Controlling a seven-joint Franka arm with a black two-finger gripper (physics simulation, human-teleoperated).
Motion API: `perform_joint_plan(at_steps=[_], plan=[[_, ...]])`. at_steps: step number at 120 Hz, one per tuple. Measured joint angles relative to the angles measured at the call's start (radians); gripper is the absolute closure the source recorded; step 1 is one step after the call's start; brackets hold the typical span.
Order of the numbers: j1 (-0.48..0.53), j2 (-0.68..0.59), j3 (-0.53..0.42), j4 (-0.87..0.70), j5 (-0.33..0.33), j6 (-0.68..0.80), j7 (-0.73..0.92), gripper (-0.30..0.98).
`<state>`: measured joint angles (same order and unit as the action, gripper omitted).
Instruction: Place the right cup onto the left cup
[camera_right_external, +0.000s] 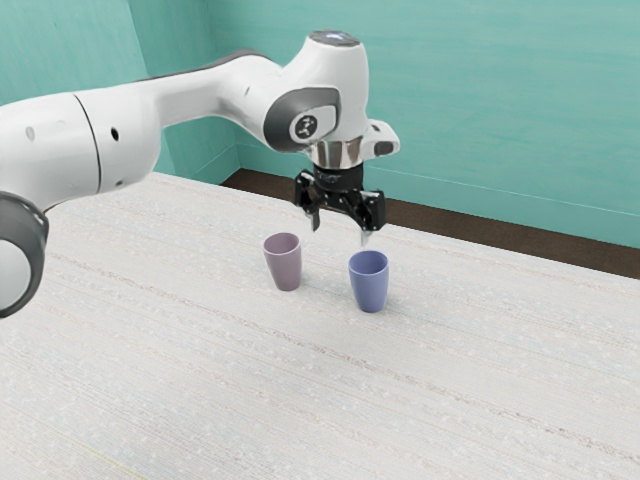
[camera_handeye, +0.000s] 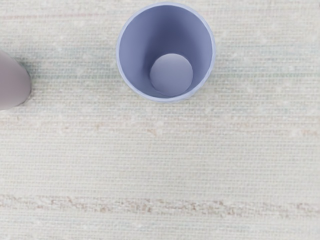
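Claw (camera_right_external: 339, 230) released, empty above desk (camera_right_external: 220, 370). Blue cup (camera_right_external: 369, 284), presumably my pick, stands upright there, apart from mauve cup (camera_right_external: 285, 266). Likely light, stiff, slightly slick; I'd pinch one wall at the rim, moderate squeeze.

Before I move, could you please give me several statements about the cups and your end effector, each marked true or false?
The blue cup is empty. True.
The mauve cup is inside the blue cup. False: they stand apart on the table.
Both cups are upright. True.
The end effector is shut on the mauve cup. False: it is open and holds nothing.
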<state>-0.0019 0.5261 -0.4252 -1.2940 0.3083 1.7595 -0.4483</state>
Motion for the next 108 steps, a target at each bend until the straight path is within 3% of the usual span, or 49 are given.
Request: perform_joint_plan(at_steps=[51, 108], plan=[[-0.023, 0.164, -0.033, 0.119, 0.123, 0.059, -0.174, 0.00], [-0.075, 0.284, -0.033, 0.189, 0.206, 0.180, -0.241, 0.00]])
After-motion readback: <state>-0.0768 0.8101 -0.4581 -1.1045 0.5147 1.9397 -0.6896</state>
